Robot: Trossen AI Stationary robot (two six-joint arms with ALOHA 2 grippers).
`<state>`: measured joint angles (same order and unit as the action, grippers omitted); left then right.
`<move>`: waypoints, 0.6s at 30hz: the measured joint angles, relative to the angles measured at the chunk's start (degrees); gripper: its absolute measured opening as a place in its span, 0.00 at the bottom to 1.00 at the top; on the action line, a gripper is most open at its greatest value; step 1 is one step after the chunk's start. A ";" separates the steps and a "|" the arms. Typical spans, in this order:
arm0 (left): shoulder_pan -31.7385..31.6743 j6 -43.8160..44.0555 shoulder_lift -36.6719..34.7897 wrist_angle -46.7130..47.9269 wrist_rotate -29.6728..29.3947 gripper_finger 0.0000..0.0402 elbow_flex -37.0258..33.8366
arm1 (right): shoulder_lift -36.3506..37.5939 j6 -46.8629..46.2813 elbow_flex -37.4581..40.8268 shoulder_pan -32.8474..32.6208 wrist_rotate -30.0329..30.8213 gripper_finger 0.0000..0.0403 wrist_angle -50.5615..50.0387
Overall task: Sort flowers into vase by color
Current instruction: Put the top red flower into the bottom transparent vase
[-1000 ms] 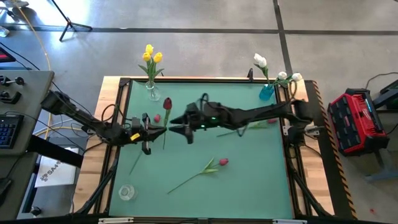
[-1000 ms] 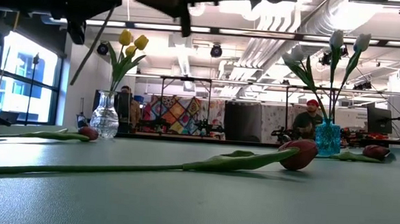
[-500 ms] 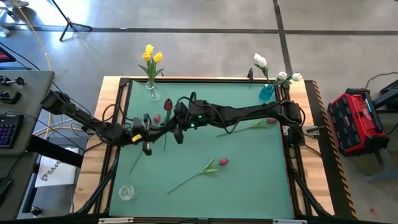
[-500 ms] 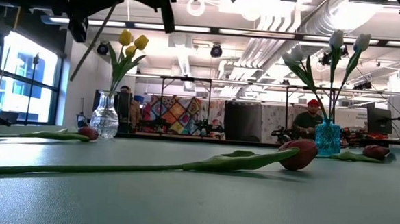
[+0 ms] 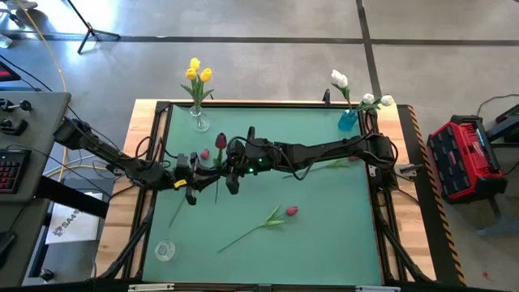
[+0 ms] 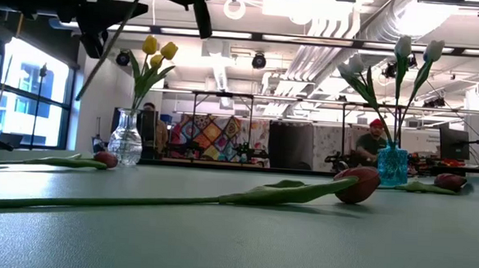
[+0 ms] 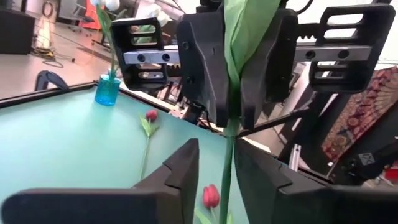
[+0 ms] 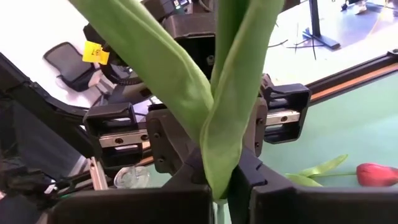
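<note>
We count the yellow tulips in the clear glass vase [image 5: 199, 120] and the white ones in the blue vase [image 5: 348, 120] as sorted. The dark red tulip [image 5: 219, 143] hangs mid-table, with the right gripper [image 5: 225, 166] clamped on its stem and the left gripper [image 5: 197, 172] apparently parted around it. Three red tulips lie loose, and an empty glass [image 5: 165, 251] waits near the front-left corner.
</note>
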<state>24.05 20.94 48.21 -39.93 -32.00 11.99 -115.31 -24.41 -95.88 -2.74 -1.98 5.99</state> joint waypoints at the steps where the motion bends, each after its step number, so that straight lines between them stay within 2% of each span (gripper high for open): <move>1: 0.01 0.09 0.00 -0.07 0.36 0.24 0.00 | 0.00 -0.07 0.00 0.00 -0.03 0.01 0.08; 7: -0.04 1.58 0.00 -0.10 4.53 0.28 0.00 | 0.01 -0.20 0.00 0.02 -1.56 0.00 -0.08; 12: -0.04 2.61 0.02 -0.11 3.44 0.27 0.00 | 0.02 1.17 0.00 0.07 -4.85 0.00 -0.29; 15: -0.12 4.43 0.00 1.78 6.57 0.21 0.00 | 0.02 2.82 0.00 0.07 -8.20 0.00 -1.48; 18: -0.15 5.15 0.07 5.28 11.39 0.08 0.00 | 0.02 4.19 0.00 0.07 -10.67 0.00 -2.12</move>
<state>23.90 26.09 48.27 -34.65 -20.61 11.99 -115.28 -20.22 -95.88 -2.68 -12.65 3.88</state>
